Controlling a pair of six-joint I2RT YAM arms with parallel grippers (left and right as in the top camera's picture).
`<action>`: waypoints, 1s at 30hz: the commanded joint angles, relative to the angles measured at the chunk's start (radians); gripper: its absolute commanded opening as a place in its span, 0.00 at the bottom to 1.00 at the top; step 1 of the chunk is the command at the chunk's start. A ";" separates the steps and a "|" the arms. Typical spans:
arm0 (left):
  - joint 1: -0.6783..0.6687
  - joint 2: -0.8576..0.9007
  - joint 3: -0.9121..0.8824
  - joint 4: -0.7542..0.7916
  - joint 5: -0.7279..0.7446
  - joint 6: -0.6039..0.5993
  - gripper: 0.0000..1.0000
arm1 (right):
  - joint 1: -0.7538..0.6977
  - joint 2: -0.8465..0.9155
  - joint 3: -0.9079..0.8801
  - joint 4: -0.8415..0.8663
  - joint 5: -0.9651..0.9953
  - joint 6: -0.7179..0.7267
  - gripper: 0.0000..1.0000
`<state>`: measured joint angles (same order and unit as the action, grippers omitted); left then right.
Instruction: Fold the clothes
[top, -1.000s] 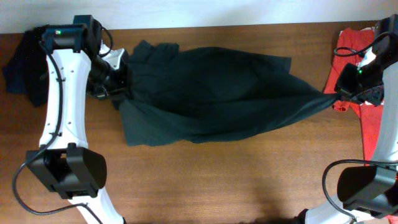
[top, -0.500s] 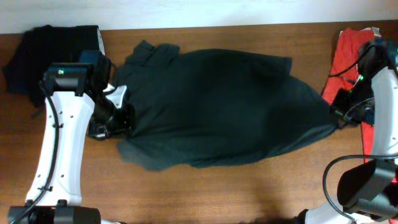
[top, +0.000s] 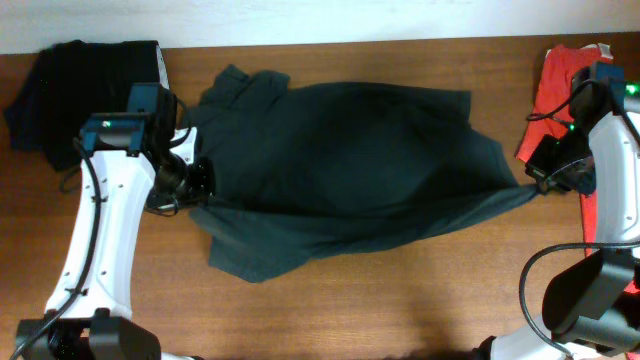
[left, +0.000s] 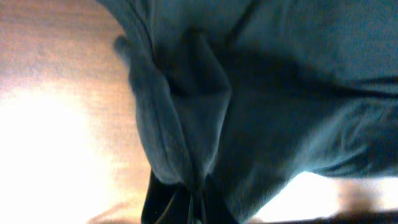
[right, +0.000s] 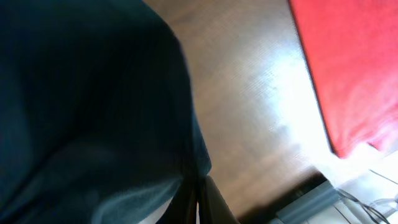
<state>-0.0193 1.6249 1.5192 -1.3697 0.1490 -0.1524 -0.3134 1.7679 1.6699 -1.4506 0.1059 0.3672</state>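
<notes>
A large dark green garment (top: 350, 170) is stretched across the wooden table between my two arms. My left gripper (top: 198, 182) is shut on its bunched left edge, seen close up in the left wrist view (left: 186, 124), the fingers (left: 198, 208) pinching the cloth. My right gripper (top: 540, 183) is shut on the garment's right tip, which pulls to a point; the right wrist view shows the cloth (right: 93, 106) pinched between the fingers (right: 198, 202). Part of the garment hangs loose at the lower left (top: 250, 255).
A black garment (top: 80, 85) lies bunched at the table's far left corner. A red garment (top: 565, 90) lies at the far right, also in the right wrist view (right: 348, 68). Bare wood (top: 380, 300) spreads along the table's front.
Both grippers keep hold of the green garment. The left arm moved toward the table's front then slightly back; the right gripper shifted a little. The garment has spread flatter and its lower flap moved.
</notes>
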 joint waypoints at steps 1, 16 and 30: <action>0.003 -0.020 -0.090 0.157 -0.008 -0.019 0.02 | 0.000 -0.011 -0.041 0.071 -0.043 0.016 0.04; 0.003 0.035 -0.138 0.580 -0.058 -0.019 0.01 | 0.000 -0.009 -0.267 0.562 -0.126 0.016 0.04; 0.003 0.233 -0.139 0.878 -0.147 -0.019 0.01 | 0.004 0.045 -0.269 0.776 -0.144 0.015 0.04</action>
<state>-0.0193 1.8080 1.3827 -0.5205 0.0177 -0.1661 -0.3134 1.7729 1.4059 -0.7021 -0.0254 0.3702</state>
